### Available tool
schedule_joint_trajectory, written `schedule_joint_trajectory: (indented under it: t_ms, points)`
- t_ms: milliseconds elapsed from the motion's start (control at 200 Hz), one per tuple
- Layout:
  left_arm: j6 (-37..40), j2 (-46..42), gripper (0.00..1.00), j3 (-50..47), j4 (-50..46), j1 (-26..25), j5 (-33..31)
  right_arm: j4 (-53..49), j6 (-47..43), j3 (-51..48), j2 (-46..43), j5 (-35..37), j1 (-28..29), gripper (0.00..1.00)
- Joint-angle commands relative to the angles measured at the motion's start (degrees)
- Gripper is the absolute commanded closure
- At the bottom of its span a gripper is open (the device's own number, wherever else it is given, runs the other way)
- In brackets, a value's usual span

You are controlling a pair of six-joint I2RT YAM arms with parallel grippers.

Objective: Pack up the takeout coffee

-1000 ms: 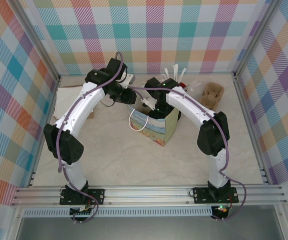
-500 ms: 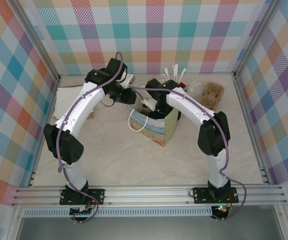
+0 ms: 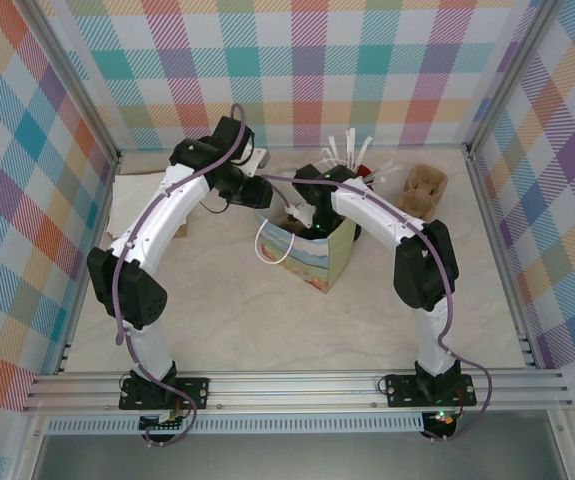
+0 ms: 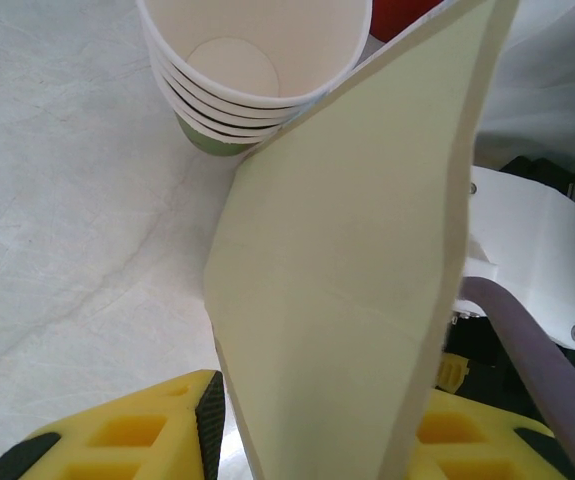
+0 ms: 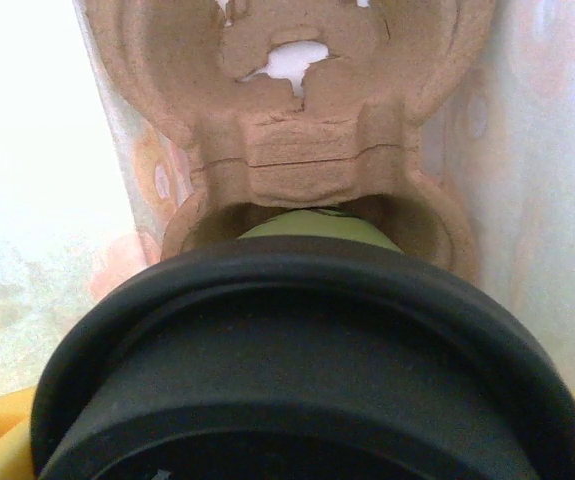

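Note:
The takeout coffee's black lid (image 5: 297,350) looms across the lower right wrist view, a sliver of its green cup (image 5: 317,226) showing beyond it. The cup sits in a socket of a brown cardboard carrier (image 5: 307,160) at the bottom of the gift bag (image 3: 315,258). My right gripper (image 5: 297,445) is shut on the coffee, reaching down into the bag's mouth (image 3: 305,214). My left gripper (image 4: 317,440) is part open around the bag's cream wall (image 4: 357,260), with a yellow finger (image 4: 127,440) on either side, at the bag's rear left rim (image 3: 259,197).
A stack of lidless green cups (image 4: 252,80) stands just behind the bag. White stirrers (image 3: 347,150) and a second cardboard carrier (image 3: 425,188) stand at the back right. The bag's white handle (image 3: 270,245) hangs on its left. Patterned walls enclose the table.
My right wrist has sunk slightly and tipped deeper into the bag's mouth. The left arm and the bag have stayed put.

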Motion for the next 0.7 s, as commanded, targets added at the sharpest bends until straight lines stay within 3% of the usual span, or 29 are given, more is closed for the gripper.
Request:
schedule_joint_trajectory:
  t_ms: [0, 695]
  points:
    - [-0.66, 0.01, 0.62, 0.94, -0.66, 0.76, -0.74, -1.68, -1.33, 0.6, 0.3, 0.1, -0.32, 0.17]
    - [-0.72, 0.04, 0.61, 1.46, -1.0, 0.8, -0.98, -2.76, -1.79, 0.79, 0.26, 2.37, -0.41, 0.17]
